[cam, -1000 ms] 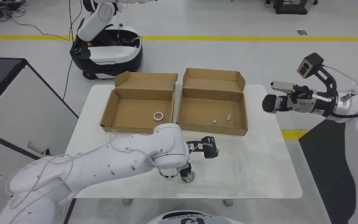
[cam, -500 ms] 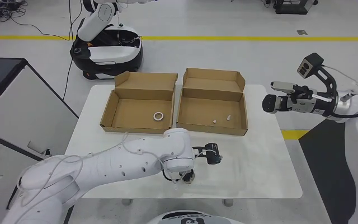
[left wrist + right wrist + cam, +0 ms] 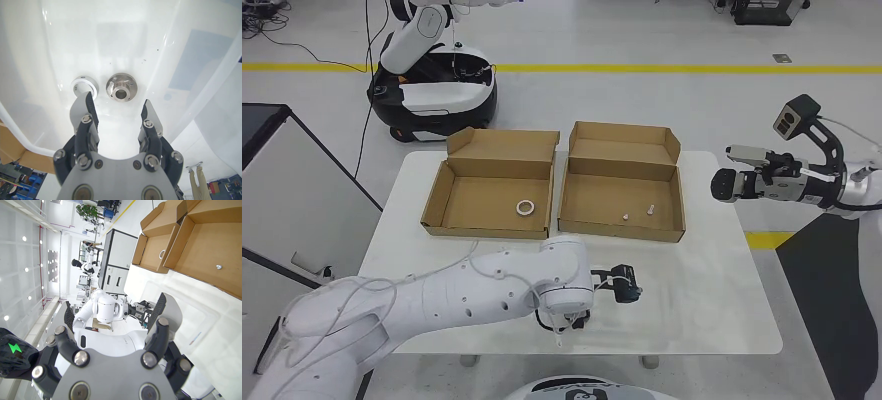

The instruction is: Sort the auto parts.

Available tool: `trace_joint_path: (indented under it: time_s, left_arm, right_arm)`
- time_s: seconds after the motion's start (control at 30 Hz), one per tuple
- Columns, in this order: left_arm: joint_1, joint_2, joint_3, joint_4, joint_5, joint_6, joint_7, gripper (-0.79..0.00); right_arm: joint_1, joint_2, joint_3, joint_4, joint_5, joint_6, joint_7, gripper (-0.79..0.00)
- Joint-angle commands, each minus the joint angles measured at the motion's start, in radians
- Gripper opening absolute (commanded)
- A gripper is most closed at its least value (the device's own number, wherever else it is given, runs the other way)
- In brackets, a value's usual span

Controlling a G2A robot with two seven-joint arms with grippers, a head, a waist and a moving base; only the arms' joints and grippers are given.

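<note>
Two metal parts lie side by side in a white tray on the table (image 3: 692, 300): a silver ring collar (image 3: 84, 87) and a flanged hub (image 3: 121, 90). My left gripper (image 3: 117, 101) is open just short of them, one fingertip overlapping the collar's edge and the hub lying between the finger lines. From above, the left gripper (image 3: 627, 284) sits near the table's front and the left arm covers the parts. My right gripper (image 3: 720, 185) hangs open and empty beyond the table's right edge, as the right wrist view (image 3: 115, 301) confirms.
Two open cardboard boxes stand at the back. The left box (image 3: 457, 195) holds a white ring (image 3: 526, 207). The right box (image 3: 587, 205) holds two small metal pieces (image 3: 625, 215) (image 3: 650, 209). The empty part of the white tray lies to the right of the left gripper.
My left arm has swung right and toward the table's front edge, carrying its gripper along and now covering the part that showed beneath it. The right arm has stayed still.
</note>
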Motion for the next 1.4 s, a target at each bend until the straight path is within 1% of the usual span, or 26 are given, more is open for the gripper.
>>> trace_joint_path:
  time_s: [0.0, 0.1, 0.27, 0.33, 0.5, 1.03, 1.37]
  left_arm:
    - [0.003, -0.001, 0.003, 0.000, -0.006, 0.001, 0.000, -0.286]
    - [0.014, -0.003, 0.003, 0.002, -0.009, -0.005, 0.000, -0.308]
    - [0.026, -0.008, 0.000, 0.009, -0.003, -0.008, 0.000, -0.320]
    - [0.029, -0.010, -0.001, 0.014, 0.001, -0.010, 0.000, -0.354]
    - [0.031, -0.014, 0.001, 0.027, 0.014, -0.018, 0.000, -0.394]
    - [0.042, -0.024, 0.003, 0.086, 0.006, -0.062, 0.000, -0.416]
    - [0.042, -0.036, 0.003, 0.112, 0.026, -0.062, 0.000, -0.443]
  right_arm:
    - [0.000, 0.000, 0.000, 0.000, 0.000, 0.000, 0.000, 0.000]
    - [0.000, 0.000, 0.000, 0.000, 0.000, 0.000, 0.000, 0.000]
    - [0.000, 0.000, 0.000, 0.000, 0.000, 0.000, 0.000, 0.000]
    - [0.000, 0.000, 0.000, 0.000, 0.000, 0.000, 0.000, 0.000]
    - [0.000, 0.000, 0.000, 0.000, 0.000, 0.000, 0.000, 0.000]
    - [0.000, 0.000, 0.000, 0.000, 0.000, 0.000, 0.000, 0.000]
    - [0.000, 0.000, 0.000, 0.000, 0.000, 0.000, 0.000, 0.000]
